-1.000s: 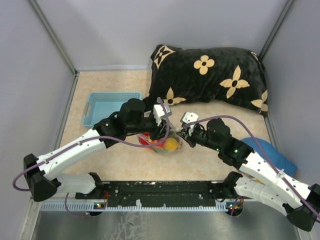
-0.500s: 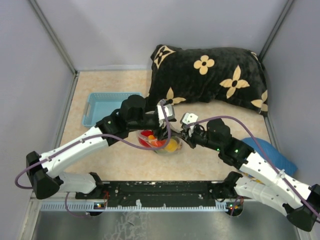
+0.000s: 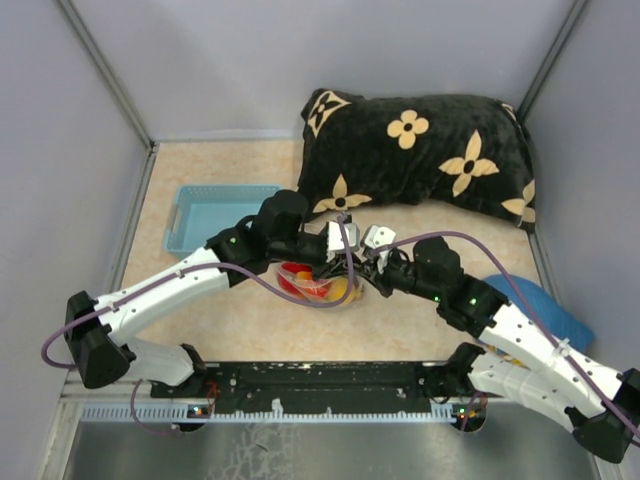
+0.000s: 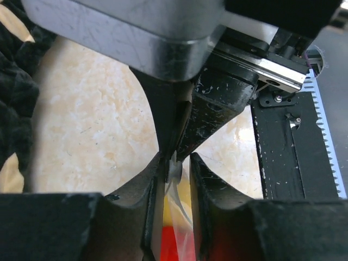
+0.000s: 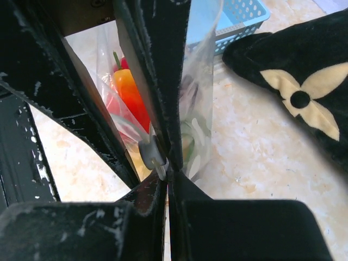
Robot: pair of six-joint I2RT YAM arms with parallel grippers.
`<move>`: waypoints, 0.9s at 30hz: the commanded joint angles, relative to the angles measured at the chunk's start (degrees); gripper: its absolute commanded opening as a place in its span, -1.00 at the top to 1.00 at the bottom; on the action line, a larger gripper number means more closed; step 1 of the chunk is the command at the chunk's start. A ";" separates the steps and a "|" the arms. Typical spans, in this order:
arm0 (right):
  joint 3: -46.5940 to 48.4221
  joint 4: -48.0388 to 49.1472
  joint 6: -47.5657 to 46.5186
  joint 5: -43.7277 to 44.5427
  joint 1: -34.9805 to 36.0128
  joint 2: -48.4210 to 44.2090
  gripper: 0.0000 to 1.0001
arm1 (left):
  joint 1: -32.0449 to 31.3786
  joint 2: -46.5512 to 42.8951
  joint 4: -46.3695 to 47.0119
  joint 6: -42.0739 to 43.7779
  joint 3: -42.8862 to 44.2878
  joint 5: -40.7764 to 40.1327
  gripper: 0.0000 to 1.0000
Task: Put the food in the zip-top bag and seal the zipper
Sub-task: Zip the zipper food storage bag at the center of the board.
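Left gripper [image 4: 175, 163]: fingers slightly open and closing around the mouth edge of the crinkly clear plastic zip-top bag [image 4: 178, 217], with the film not yet pinched between the pads. Right gripper [image 5: 167, 173]: closed tight on the same edge, just beside the left one. I cannot make out the zipper, or whether it is sealed. The bag hangs below both grippers mid-table and holds the food [image 5: 129, 93], red, orange and yellow plastic toy pieces. The light blue plastic basket [image 3: 215, 215] sits to the left on the tan marbled tabletop [image 3: 220, 320]. The black flower-patterned pillow [image 3: 430, 150] lies behind.
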 commanded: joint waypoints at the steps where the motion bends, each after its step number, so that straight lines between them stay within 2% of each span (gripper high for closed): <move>1: 3.78 1.30 0.14 0.26 -0.27 -1.22 1.00 | 0.02 -0.90 -0.68 1.78 1.09 -0.94 0.49; 8: 4.30 -0.83 0.31 1.09 -0.26 -3.25 1.00 | 1.10 -2.72 -2.48 2.19 0.45 -5.04 0.79; 14: 4.31 -2.83 0.48 2.33 -0.34 -5.26 1.00 | 2.41 -3.69 -4.18 1.98 0.39 -8.78 0.80; 21: 3.48 0.28 0.91 -0.03 -0.32 -4.66 1.00 | 2.52 -2.56 -3.75 0.92 2.00 -2.54 0.82; 24: 2.42 3.24 0.91 -1.14 -0.30 -4.15 0.38 | 2.47 -0.88 -3.87 0.43 3.33 1.19 0.88; 25: 2.26 3.84 0.63 -1.59 -0.31 -3.98 0.26 | 2.48 -0.59 -3.85 0.30 3.55 1.71 0.89; 27: 1.82 5.00 -0.04 -1.67 -0.27 -3.64 0.19 | 2.46 -0.06 -3.75 0.16 3.78 2.39 0.91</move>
